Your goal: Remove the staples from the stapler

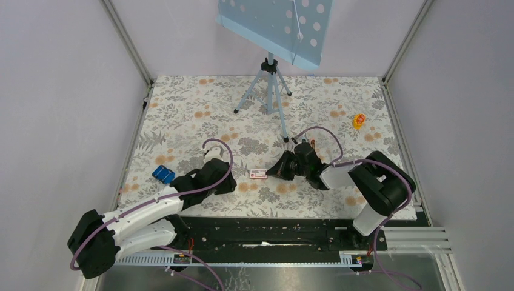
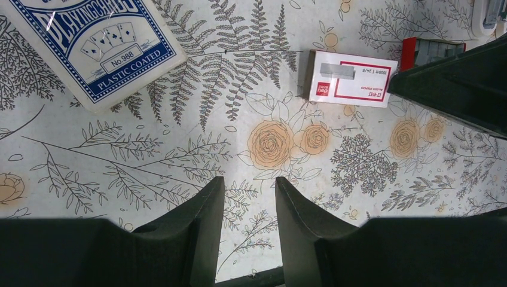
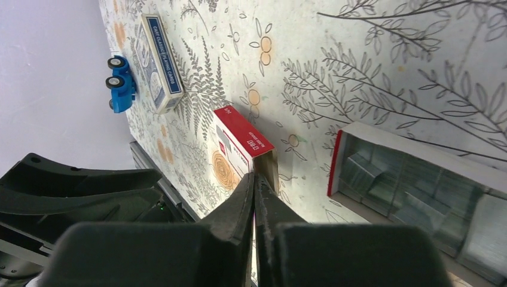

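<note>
L jaws apart, stapler (image 2: 487, 15) well beyond, top-right

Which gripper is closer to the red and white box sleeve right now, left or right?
Right. The right gripper, shut, has its fingertips at the open end of the box sleeve. The left gripper, open, sits back from it with a gap between.

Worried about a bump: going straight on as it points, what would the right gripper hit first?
Most likely the red-and-white box, whose open end sits right ahead of the right gripper; the gap between them is unclear.
</note>
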Controlling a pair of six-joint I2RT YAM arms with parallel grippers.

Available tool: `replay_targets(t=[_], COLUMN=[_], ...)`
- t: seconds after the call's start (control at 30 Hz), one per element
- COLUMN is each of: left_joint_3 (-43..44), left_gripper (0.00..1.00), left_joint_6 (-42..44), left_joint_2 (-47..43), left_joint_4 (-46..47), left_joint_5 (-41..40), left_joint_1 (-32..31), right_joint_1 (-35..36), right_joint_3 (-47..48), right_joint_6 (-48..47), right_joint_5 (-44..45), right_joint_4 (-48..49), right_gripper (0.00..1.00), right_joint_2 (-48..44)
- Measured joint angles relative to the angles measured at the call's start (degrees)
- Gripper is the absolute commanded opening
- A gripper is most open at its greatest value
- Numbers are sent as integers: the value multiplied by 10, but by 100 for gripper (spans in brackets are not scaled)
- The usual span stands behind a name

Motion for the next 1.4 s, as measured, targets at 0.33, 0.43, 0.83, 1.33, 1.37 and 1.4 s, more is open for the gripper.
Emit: replay_targets(t=[0.33,0.43,0.83,1.33,1.37,1.4], left_joint_3=[1,1,38,45,45,45], left_gripper=[41,41,47,58,58,58], left_joint_6=[0,0,32,78,78,78], left_joint_2=[5,14,75,119,118,118], left_joint_4=[1,5,64,169,172,174], left_joint_5=[0,0,39,124,124,125], left_joint_1=[0,0,37,71,71,72], right_joint_1=[-15,-16,-36,-41,-41,-41], right_joint_3=[32,54,130,148,149,151], right_joint_6=[-54,-84,-224,-257,-257,-257], right_joint_5=[-4,5,159,188,187,187], right_joint_4=[-95,-146,-425,-519,-518,-518], right_gripper=[31,30,27,28,28,28], right_joint_2=[-41,-66,-177,-113,-109,-104])
